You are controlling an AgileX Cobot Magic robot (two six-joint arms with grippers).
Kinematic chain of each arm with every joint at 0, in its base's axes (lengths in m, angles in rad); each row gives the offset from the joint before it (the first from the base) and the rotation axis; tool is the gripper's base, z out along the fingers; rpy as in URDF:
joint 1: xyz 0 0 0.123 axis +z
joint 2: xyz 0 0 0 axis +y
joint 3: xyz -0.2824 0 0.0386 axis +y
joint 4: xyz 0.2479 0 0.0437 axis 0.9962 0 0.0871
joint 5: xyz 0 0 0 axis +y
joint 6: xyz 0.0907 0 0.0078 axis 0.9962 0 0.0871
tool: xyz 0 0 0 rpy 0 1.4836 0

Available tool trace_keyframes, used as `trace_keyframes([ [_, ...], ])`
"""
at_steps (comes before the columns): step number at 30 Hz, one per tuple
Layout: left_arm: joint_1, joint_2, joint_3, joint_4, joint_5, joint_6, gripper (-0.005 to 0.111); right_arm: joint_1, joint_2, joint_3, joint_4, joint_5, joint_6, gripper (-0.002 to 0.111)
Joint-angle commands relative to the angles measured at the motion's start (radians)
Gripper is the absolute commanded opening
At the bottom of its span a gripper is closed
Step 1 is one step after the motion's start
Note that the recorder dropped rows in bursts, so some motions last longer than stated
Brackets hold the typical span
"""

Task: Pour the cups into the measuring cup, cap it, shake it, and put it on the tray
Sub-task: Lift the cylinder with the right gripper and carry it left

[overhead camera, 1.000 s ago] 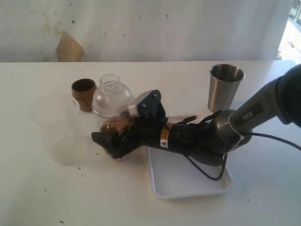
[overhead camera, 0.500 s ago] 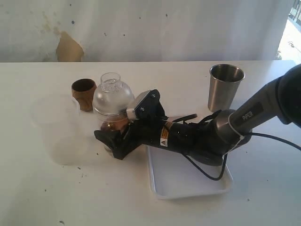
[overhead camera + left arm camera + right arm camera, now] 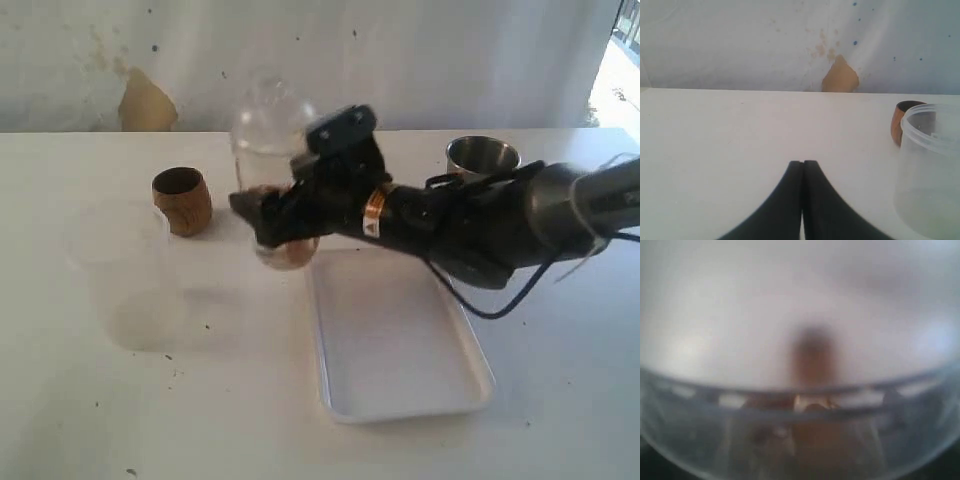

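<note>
The measuring cup [image 3: 265,162] is in the grip of the right gripper [image 3: 272,215], whose dark fingers are clamped around its lower half. It appears to hang clear of the table [image 3: 200,400], over the bare stretch between the wooden cup [image 3: 181,200] and the tray [image 3: 400,345], leaning slightly and blurred. The domed cap [image 3: 268,110] sits on top of it, and something brown [image 3: 288,252] lies at its bottom. The right wrist view shows only a fogged close-up of the clear wall with that brown mass behind it.

The wooden cup stands upright on the table to the left of the held cup, apart from it. The tray lies flat on the table, just below and to the right of the gripper, with nothing on it. The steel tumbler [image 3: 482,157] stands upright behind the right arm, which hides its lower part.

Farther left, a frosted plastic cup [image 3: 927,170] stands near the wooden cup. The left gripper [image 3: 802,165] shows only in its own wrist view, fingers pressed together with nothing between them, well above the table.
</note>
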Motion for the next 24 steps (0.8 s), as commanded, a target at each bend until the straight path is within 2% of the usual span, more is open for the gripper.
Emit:
trace_keyframes([
  [1, 0.001, -0.006, 0.005, 0.003, -0.012, -0.003, 0.000, 0.010, -0.086, -0.008, -0.245, -0.117, 0.215, 0.000],
  [2, 0.001, -0.006, 0.005, 0.003, -0.012, -0.003, 0.000, 0.039, -0.102, -0.010, -0.289, -0.059, 0.221, 0.000],
  [3, 0.001, -0.006, 0.005, 0.003, -0.012, -0.003, 0.000, 0.075, -0.123, -0.010, -0.256, 0.082, 0.163, 0.000],
  [4, 0.001, -0.006, 0.005, 0.003, -0.012, -0.003, 0.000, 0.092, -0.135, -0.010, -0.119, 0.196, 0.013, 0.000],
  [5, 0.001, -0.006, 0.005, 0.003, -0.012, -0.003, 0.000, 0.088, -0.137, -0.010, 0.049, 0.224, -0.121, 0.000],
  [6, 0.001, -0.006, 0.005, 0.003, -0.012, -0.003, 0.000, 0.068, -0.137, -0.003, 0.247, 0.197, -0.225, 0.000],
  [7, 0.001, -0.006, 0.005, 0.003, -0.012, -0.003, 0.000, 0.049, -0.137, 0.012, 0.333, 0.130, -0.196, 0.000],
  [8, 0.001, -0.006, 0.005, 0.003, -0.012, -0.003, 0.000, 0.039, -0.137, 0.023, 0.266, 0.068, -0.098, 0.000],
  [9, 0.001, -0.006, 0.005, 0.003, -0.012, -0.003, 0.000, 0.040, -0.144, 0.032, 0.080, -0.015, 0.017, 0.000],
  [10, 0.001, -0.006, 0.005, 0.003, -0.012, -0.003, 0.000, 0.052, -0.156, 0.032, -0.103, -0.037, 0.106, 0.000],
  [11, 0.001, -0.006, 0.005, 0.003, -0.012, -0.003, 0.000, 0.073, -0.173, 0.032, -0.155, -0.001, 0.115, 0.000],
  [13, 0.001, -0.006, 0.005, 0.003, -0.012, -0.003, 0.000, 0.082, -0.188, 0.032, 0.090, 0.174, -0.106, 0.000],
  [14, 0.001, -0.006, 0.005, 0.003, -0.012, -0.003, 0.000, 0.067, -0.185, 0.034, 0.320, 0.183, -0.231, 0.000],
  [15, 0.001, -0.006, 0.005, 0.003, -0.012, -0.003, 0.000, 0.058, -0.182, 0.044, 0.398, 0.159, -0.243, 0.000],
  [16, 0.001, -0.006, 0.005, 0.003, -0.012, -0.003, 0.000, 0.056, -0.186, 0.057, 0.330, 0.134, -0.199, 0.000],
  [18, 0.001, -0.006, 0.005, 0.003, -0.012, -0.003, 0.000, 0.089, -0.217, 0.068, 0.013, 0.126, -0.046, 0.000],
  [19, 0.001, -0.006, 0.005, 0.003, -0.012, -0.003, 0.000, 0.114, -0.228, 0.068, -0.057, 0.145, -0.021, 0.000],
  [20, 0.001, -0.006, 0.005, 0.003, -0.012, -0.003, 0.000, 0.124, -0.232, 0.068, -0.023, 0.166, -0.082, 0.000],
  [22, 0.001, -0.006, 0.005, 0.003, -0.012, -0.003, 0.000, 0.093, -0.222, 0.068, 0.316, 0.146, -0.241, 0.000],
  [23, 0.001, -0.006, 0.005, 0.003, -0.012, -0.003, 0.000, 0.076, -0.215, 0.072, 0.410, 0.109, -0.242, 0.000],
  [24, 0.001, -0.006, 0.005, 0.003, -0.012, -0.003, 0.000, 0.070, -0.212, 0.076, 0.344, 0.080, -0.177, 0.000],
])
